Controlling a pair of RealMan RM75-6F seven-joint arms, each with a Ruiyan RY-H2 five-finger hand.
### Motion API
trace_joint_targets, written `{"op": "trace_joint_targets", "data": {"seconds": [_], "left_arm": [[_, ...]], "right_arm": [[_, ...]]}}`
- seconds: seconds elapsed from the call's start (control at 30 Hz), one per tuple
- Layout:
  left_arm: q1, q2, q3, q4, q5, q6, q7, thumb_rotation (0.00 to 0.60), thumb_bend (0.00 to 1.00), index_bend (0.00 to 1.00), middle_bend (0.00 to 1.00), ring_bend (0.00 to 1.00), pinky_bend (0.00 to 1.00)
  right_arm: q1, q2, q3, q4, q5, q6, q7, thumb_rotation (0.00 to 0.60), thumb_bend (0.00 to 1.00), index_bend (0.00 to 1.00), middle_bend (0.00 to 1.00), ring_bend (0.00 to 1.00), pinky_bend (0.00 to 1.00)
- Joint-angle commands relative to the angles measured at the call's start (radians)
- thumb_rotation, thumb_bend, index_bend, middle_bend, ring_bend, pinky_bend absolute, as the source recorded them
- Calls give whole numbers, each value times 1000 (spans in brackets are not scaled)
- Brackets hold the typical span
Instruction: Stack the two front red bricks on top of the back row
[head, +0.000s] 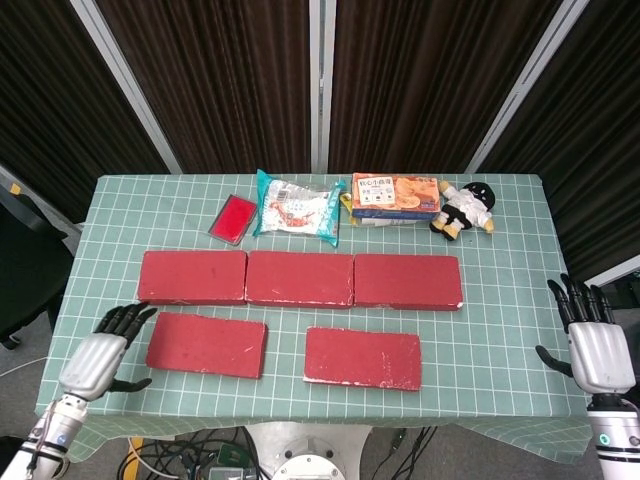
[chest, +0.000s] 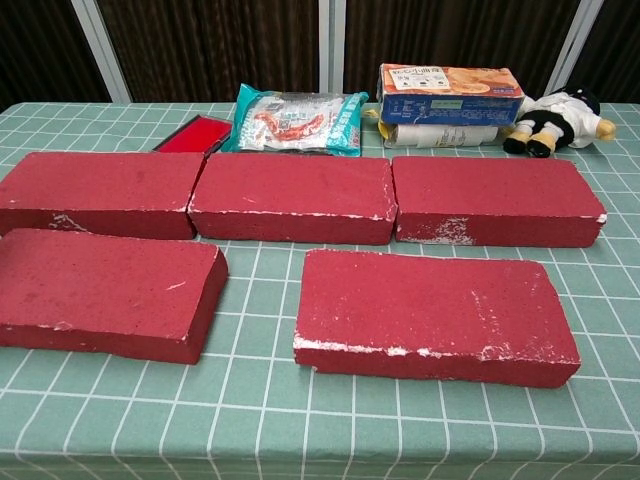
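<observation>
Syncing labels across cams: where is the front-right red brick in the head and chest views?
Head view: flat rectangular front-right red brick, lower centre, nearest the table's front edge.
Chest view: same brick, large, lower right of centre.
Shared landmark: the black-and-white plush doll at the back right, behind the back row.

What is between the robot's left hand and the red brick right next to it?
Nothing but bare green checked tablecloth. The head view shows the left hand just beside the front left red brick, not touching it.
</observation>
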Motion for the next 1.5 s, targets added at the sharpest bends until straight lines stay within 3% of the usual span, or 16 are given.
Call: {"op": "trace_joint_targets", "data": {"seconds": [0.03,0.33,0.63,1.0,1.5], "left_arm": [[-39,-44,-2,-8,11,-47,3,600,0,54,0,0,3],[-127,-134,-39,-32,-107,-186,90,600,0,43,0,0,0],[-196,-182,-68,-64,-234,-255,204,600,0,40,0,0,0],[-278,-243,-73,-53,-311,-303,324,600,0,40,0,0,0],[-387,-259,-87,-17,-502,-355,402,600,0,40,0,0,0]], "right_arm": [[0,3,0,0,3,-2,2,600,93,0,0,0,0],[2,1,-1,9,16,-15,6,600,92,0,0,0,0],[5,-3,2,33,29,-26,23,600,94,0,0,0,0],[4,-5,5,49,39,-31,48,600,94,0,0,0,0],[3,-7,2,65,39,-35,66,600,94,0,0,0,0]]}}
